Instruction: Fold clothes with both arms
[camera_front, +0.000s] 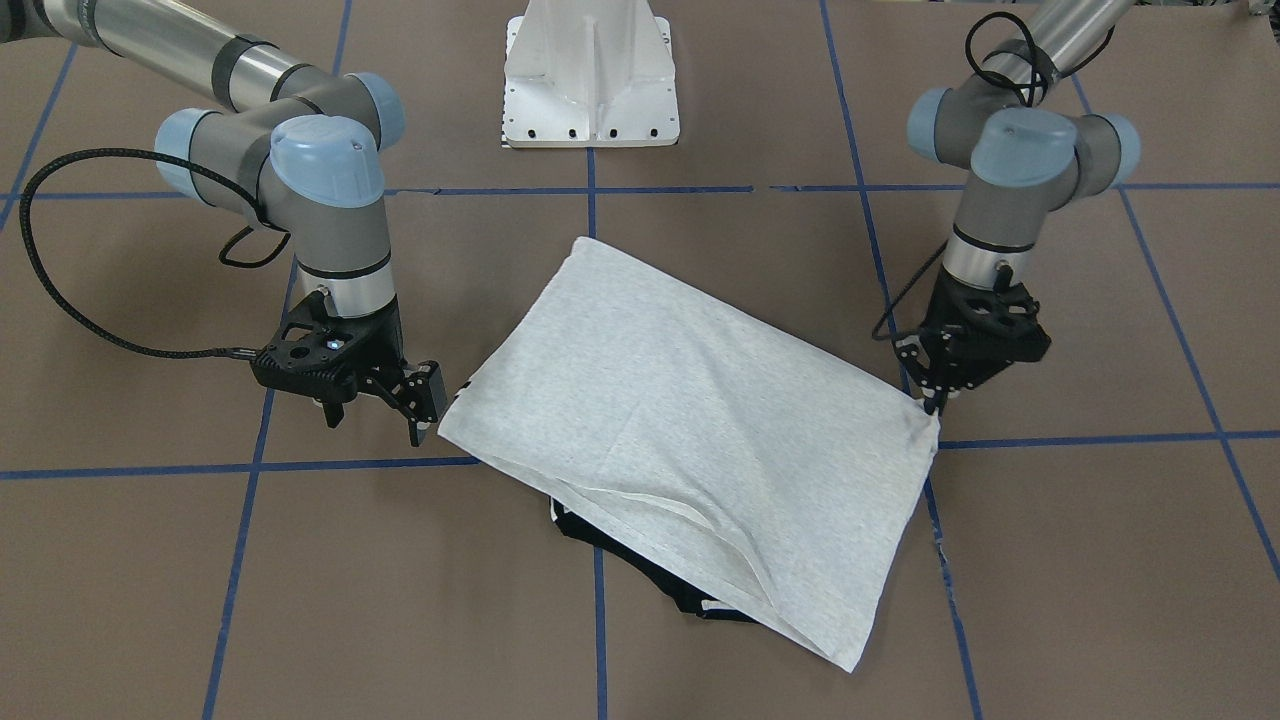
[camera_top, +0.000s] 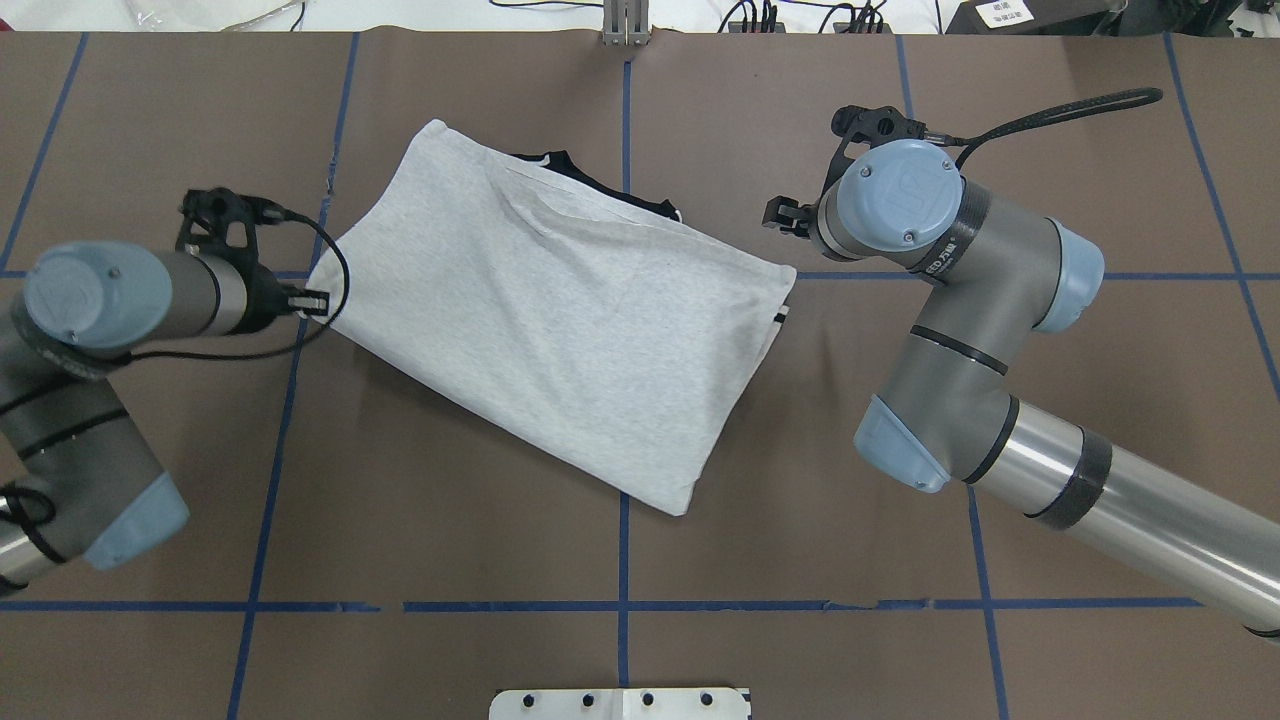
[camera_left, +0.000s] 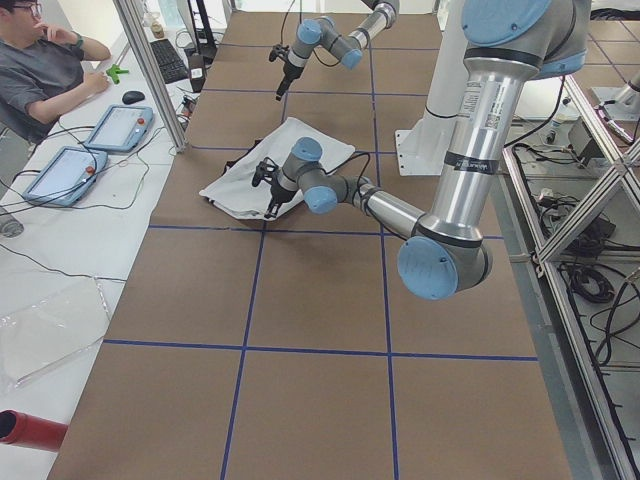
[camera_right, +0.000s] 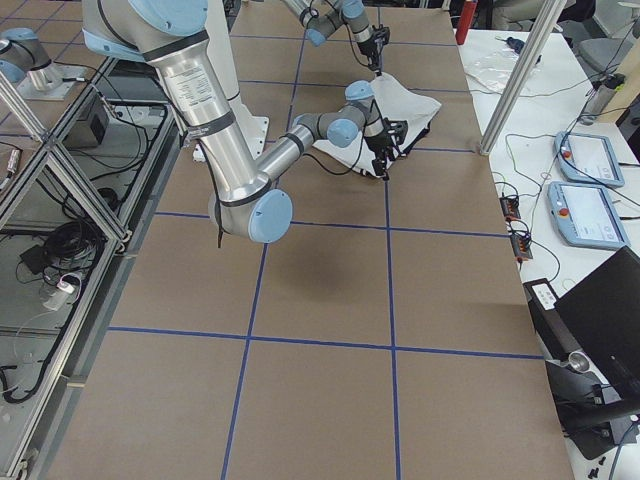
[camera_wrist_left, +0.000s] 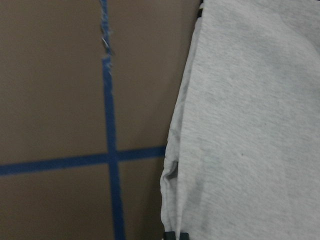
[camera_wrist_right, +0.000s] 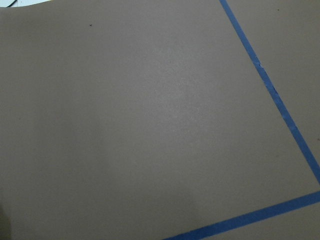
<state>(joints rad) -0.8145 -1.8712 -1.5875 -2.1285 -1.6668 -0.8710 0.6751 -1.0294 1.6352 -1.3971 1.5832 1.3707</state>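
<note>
The light grey T-shirt lies folded in a slanted rectangle on the brown table, plain side up. It also shows in the overhead view. Its black collar peeks out from under the front edge. My left gripper points down at one corner of the shirt and looks shut on its edge. The left wrist view shows that wrinkled shirt edge running to the fingertips. My right gripper is open just beside the opposite corner, apart from the cloth. The right wrist view shows only bare table.
The white pedestal base stands behind the shirt. Blue tape lines grid the table. An operator sits by two teach pendants on a side table. A metal frame post stands at the table's edge.
</note>
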